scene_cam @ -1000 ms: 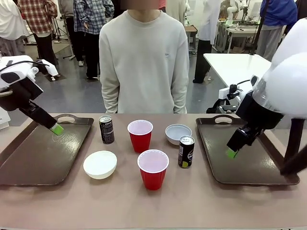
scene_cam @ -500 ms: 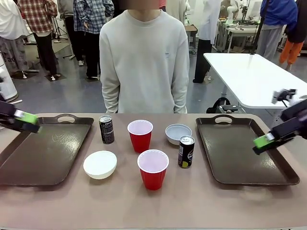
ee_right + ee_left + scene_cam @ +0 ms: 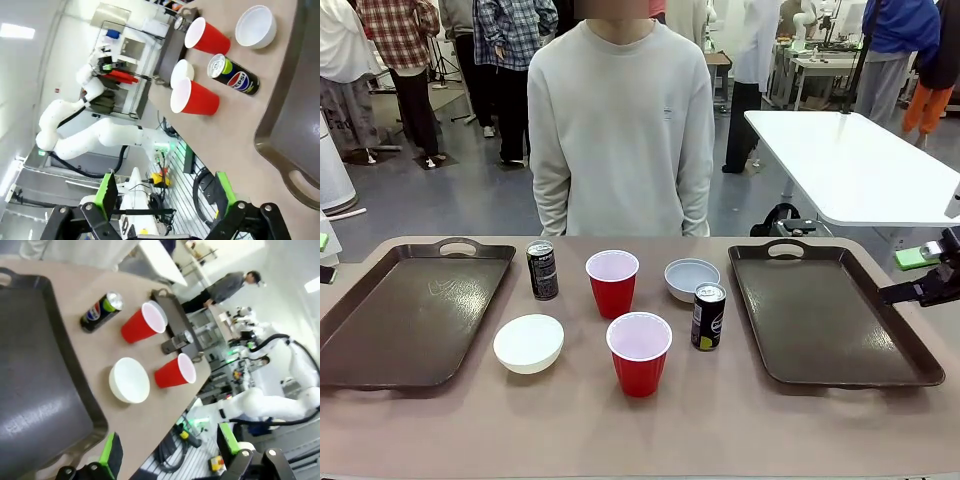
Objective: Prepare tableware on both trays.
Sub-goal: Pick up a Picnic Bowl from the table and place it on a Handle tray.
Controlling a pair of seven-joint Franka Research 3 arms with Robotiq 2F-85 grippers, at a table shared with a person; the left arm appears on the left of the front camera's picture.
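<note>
On the table, between the two dark brown trays (image 3: 410, 325) (image 3: 835, 330), stand two red cups (image 3: 612, 283) (image 3: 639, 352), a cream-white bowl (image 3: 528, 343), a grey-blue bowl (image 3: 691, 279) and two black cans (image 3: 542, 270) (image 3: 708, 316). My right gripper (image 3: 910, 275) pokes in at the right edge, beyond the right tray's rim. A sliver of my left gripper (image 3: 323, 256) shows at the left edge. Both stand open and hold nothing: left gripper (image 3: 167, 447) over its tray's (image 3: 35, 380) near end, right gripper (image 3: 165, 192) off the table edge by its tray (image 3: 300, 115).
A person in a pale sweater (image 3: 620, 130) stands at the far side, hands down behind the table edge. The front strip of the table (image 3: 640, 430) is bare. A white table (image 3: 840, 160) and other people stand farther back.
Both arms have swung outward from over their trays to the table's side edges. Nothing on the table has moved.
</note>
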